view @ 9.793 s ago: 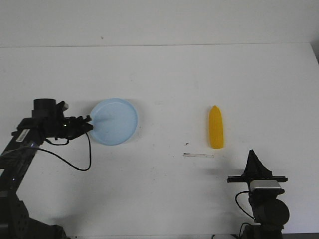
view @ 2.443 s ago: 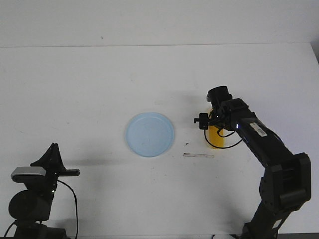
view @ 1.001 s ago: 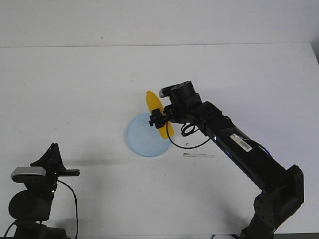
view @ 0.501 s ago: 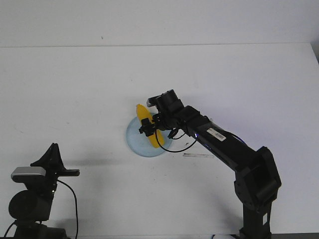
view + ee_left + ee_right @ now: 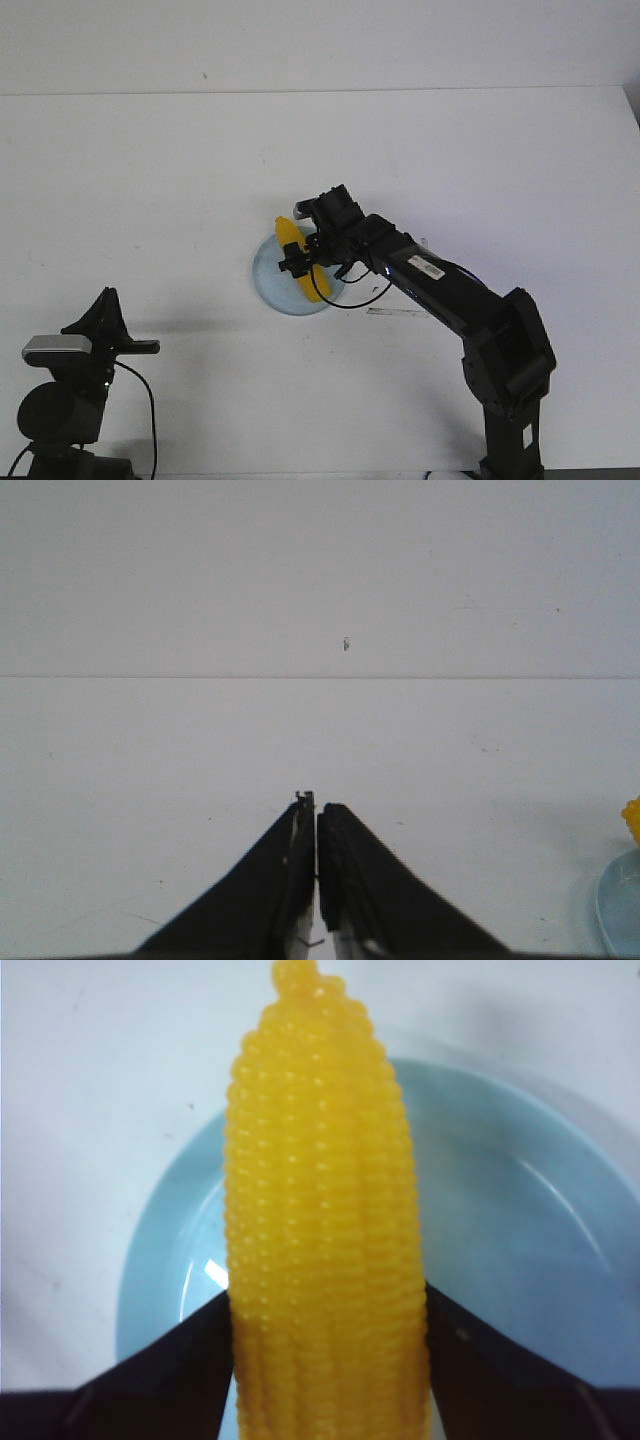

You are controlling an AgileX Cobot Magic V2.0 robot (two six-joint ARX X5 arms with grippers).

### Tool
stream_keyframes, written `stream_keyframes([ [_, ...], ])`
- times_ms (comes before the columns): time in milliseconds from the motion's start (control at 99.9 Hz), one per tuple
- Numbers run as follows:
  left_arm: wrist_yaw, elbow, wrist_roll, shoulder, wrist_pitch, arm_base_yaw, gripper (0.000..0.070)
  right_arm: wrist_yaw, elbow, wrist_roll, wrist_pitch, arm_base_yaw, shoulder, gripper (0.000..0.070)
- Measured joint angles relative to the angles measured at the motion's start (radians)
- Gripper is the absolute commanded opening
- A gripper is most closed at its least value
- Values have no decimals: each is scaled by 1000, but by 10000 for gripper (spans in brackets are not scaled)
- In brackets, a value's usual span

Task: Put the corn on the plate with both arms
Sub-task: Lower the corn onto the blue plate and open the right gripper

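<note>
While both arms are in frame, only the right one is extended over the work area.
Table (image 5: 150, 150): white, matte; carries everything below.
Right arm (image 5: 450, 300): reaches from its base at the near right edge, across and away toward the table centre; black cable loops hang below the wrist.
Left arm (image 5: 65, 400): folded at the near left corner, well apart from plate and corn.
Plate (image 5: 268, 285): pale blue, round, lying flat directly under the right gripper; in the right wrist view its rim (image 5: 150, 1260) shows on both sides of the cob.
Corn (image 5: 300, 262): yellow-orange cob pinched between the right fingers, tapered tip pointing away from the wrist and reaching past the plate's far rim; kernel rows clear in the wrist view (image 5: 325, 1230). Whether its underside touches the plate cannot be told.
Right gripper (image 5: 300, 262): clamped on the cob, one black finger (image 5: 175, 1365) pressed to each flank.
Left gripper (image 5: 316, 880): fingers pressed together, holding nothing, pointing across bare table; plate edge (image 5: 620, 910) and a bit of corn (image 5: 632, 820) sit off to one side of it.
</note>
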Motion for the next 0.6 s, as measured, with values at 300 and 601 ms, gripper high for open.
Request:
stream_keyframes([
  [300, 0, 0, 0, 0, 0, 0, 1, 2, 0, 6, -12, 0, 2, 342],
  [601, 0, 0, 0, 0, 0, 0, 1, 3, 0, 8, -34, 0, 2, 359],
])
